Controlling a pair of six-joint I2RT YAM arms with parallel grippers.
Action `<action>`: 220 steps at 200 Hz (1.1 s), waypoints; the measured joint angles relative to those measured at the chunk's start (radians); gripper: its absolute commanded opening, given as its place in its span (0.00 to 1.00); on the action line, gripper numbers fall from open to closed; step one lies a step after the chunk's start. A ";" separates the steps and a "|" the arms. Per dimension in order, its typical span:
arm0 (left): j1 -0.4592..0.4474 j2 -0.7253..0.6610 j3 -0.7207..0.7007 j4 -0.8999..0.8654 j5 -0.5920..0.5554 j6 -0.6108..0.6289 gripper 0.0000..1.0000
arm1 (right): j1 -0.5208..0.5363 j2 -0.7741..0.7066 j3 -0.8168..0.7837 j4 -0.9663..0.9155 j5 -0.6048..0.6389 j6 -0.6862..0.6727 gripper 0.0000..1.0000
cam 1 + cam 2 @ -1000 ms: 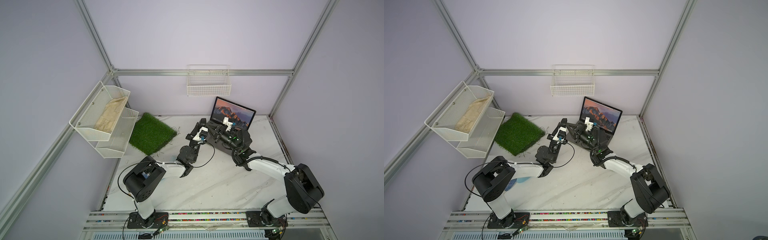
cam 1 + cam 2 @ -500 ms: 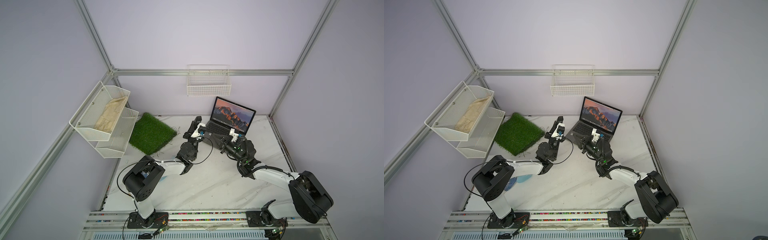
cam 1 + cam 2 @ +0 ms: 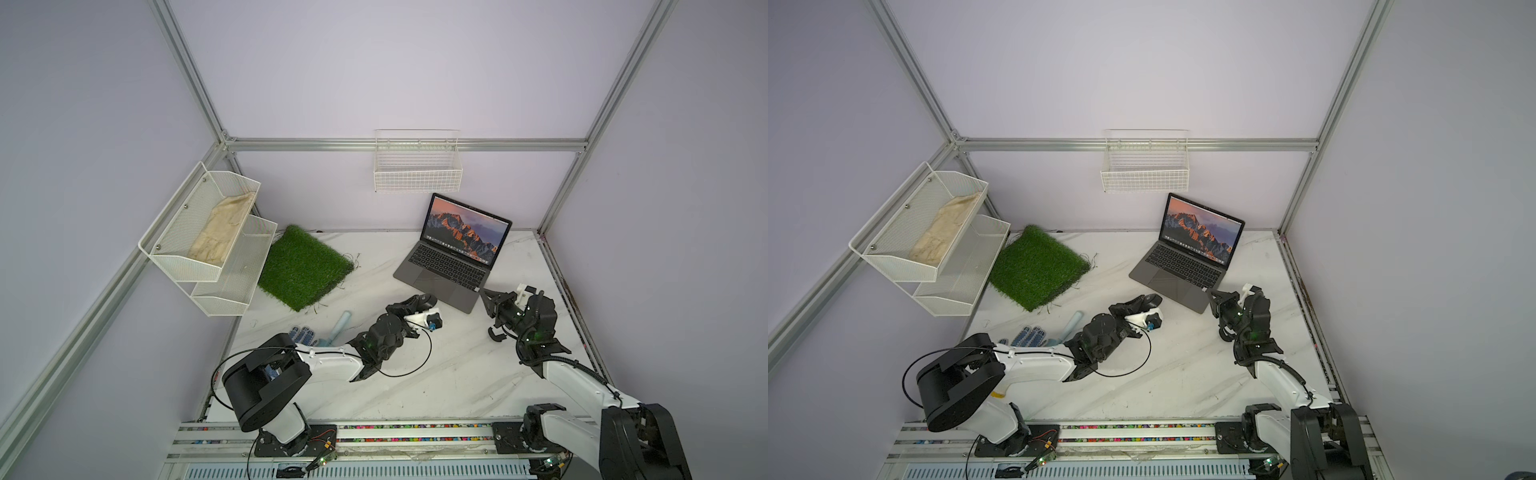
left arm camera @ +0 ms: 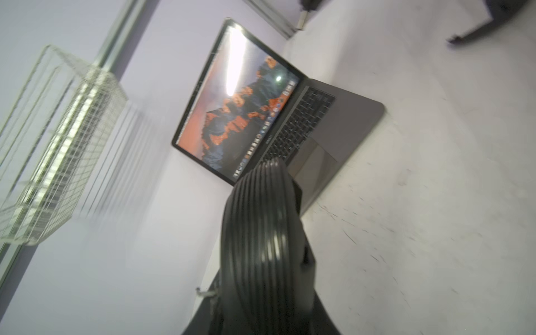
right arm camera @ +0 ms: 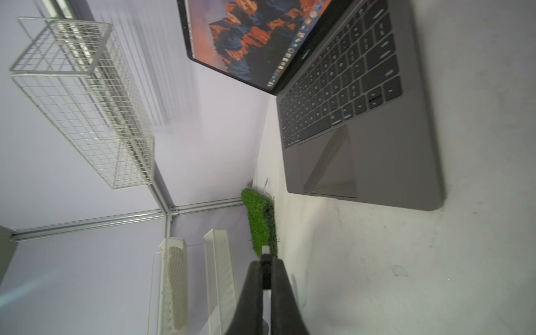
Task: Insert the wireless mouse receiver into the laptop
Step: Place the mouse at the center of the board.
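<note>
Gripping the wireless mouse receiver (image 5: 265,261), tip past clenched right jaws, near the laptop (image 5: 377,162)

laptop (image 4: 345,124): open on table (image 4: 435,217), screen lit | wire basket (image 4: 61,150): blurred | dark ribbed object (image 4: 261,232): foreground

no legible text, brand or number found. laptop (image 3: 446,268), at 1 o'clock on the table (image 3: 457,374): small marking below the screen (image 5: 246,34) blurred, unreadable; key legends too small to read.
</note>
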 measured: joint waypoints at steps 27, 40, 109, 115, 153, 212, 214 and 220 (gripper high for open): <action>-0.044 0.078 -0.025 -0.078 -0.016 0.154 0.06 | -0.020 0.043 0.061 -0.097 -0.036 -0.097 0.00; -0.053 0.109 -0.032 -0.111 -0.016 0.222 0.15 | -0.021 0.054 0.090 -0.121 -0.048 -0.133 0.00; -0.082 0.072 0.031 -0.364 0.014 0.286 0.75 | -0.023 0.035 0.134 -0.219 -0.049 -0.230 0.00; -0.086 0.063 0.040 -0.404 0.016 0.276 0.76 | -0.024 0.033 0.134 -0.225 -0.047 -0.235 0.00; -0.100 -0.029 0.061 -0.646 0.011 0.196 0.86 | -0.024 0.036 0.158 -0.259 -0.037 -0.267 0.00; -0.048 -0.143 0.245 -1.071 0.077 -0.218 1.00 | -0.026 0.124 0.197 -0.278 0.054 -0.341 0.00; -0.038 -0.137 0.266 -1.080 0.085 -0.248 1.00 | -0.027 0.131 0.200 -0.278 0.058 -0.344 0.00; 0.000 -0.106 0.338 -1.095 0.096 -0.329 1.00 | -0.027 0.153 0.208 -0.278 0.070 -0.356 0.00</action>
